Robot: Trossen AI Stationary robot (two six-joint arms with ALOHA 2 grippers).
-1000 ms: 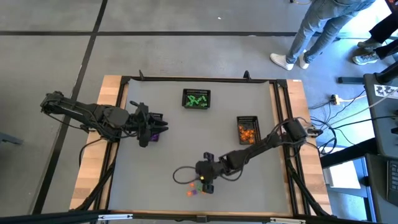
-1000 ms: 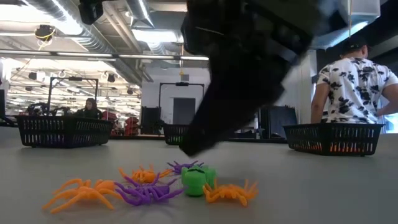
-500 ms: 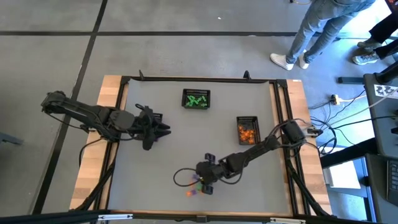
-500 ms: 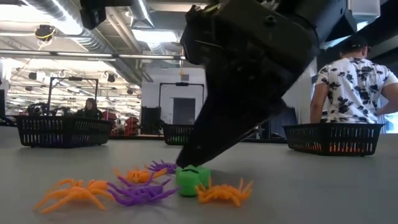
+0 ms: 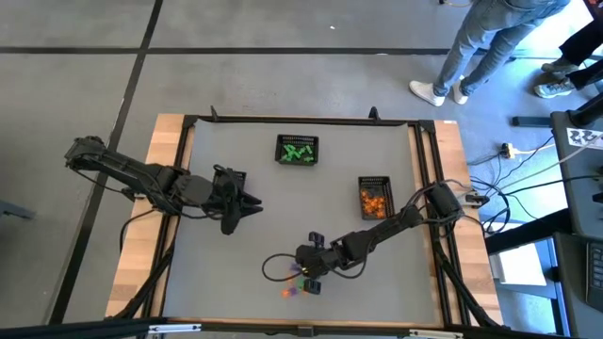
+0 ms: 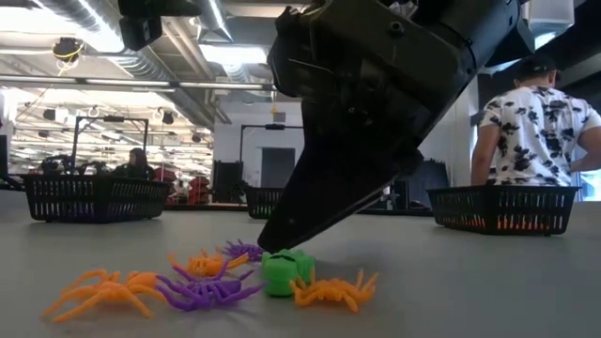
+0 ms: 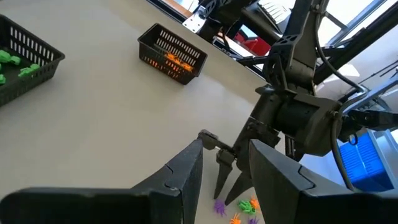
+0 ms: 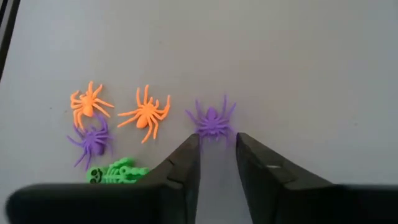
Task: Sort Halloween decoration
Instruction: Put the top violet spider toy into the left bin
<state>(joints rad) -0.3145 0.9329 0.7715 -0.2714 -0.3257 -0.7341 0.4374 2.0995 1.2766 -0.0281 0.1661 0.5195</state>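
The right gripper (image 8: 216, 152) is down at the near edge of the table (image 5: 254, 202), over the last loose cluster of trinkets, and its fingers stand narrowly apart with nothing between them. A purple spider (image 8: 212, 122) lies just ahead of the tips; an orange spider (image 8: 147, 114) and another orange one (image 8: 87, 102) lie off to one side, with a second purple spider (image 8: 93, 139) and a green skeleton (image 8: 117, 173) beyond them. The low view shows the tips at the tabletop, right against a green piece (image 6: 286, 270) in the cluster, though contact cannot be confirmed. The step in hand looks like picking one trinket, most likely the purple spider in front of the tips. To do it well, the fingers should straddle the spider's body rather than its thin legs, which would likely flex and slip, and close only once the tips sit flush on the table. Keeping clear of the neighbours avoids dragging two colours along. The left gripper (image 7: 224, 165) waits above the table's left side, fingers moderately parted and empty. The green basket (image 5: 298, 151) and orange basket (image 5: 375, 197) sit well apart from the cluster, already holding pieces.
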